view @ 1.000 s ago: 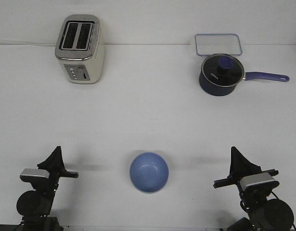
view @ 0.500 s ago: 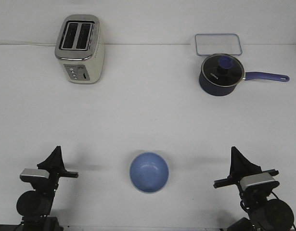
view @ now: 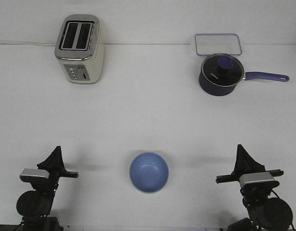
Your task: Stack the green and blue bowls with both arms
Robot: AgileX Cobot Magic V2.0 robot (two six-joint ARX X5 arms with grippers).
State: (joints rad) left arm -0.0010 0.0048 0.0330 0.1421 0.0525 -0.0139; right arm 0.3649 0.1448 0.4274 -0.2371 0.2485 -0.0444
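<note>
A periwinkle blue bowl (view: 148, 172) sits upright on the white table near the front edge, midway between my two arms. No green bowl shows; it is hidden or out of view. My left gripper (view: 56, 154) is at the front left, well apart from the bowl, its pointed fingers together. My right gripper (view: 241, 153) is at the front right, also apart from the bowl, fingers together. Neither holds anything.
A cream toaster (view: 80, 48) stands at the back left. A dark blue lidded saucepan (view: 221, 74) with a long handle stands at the back right, with a clear rectangular container (view: 218, 44) just behind it.
My right gripper has shifted slightly to the right and turned a little. The left arm and the blue bowl have not moved.
</note>
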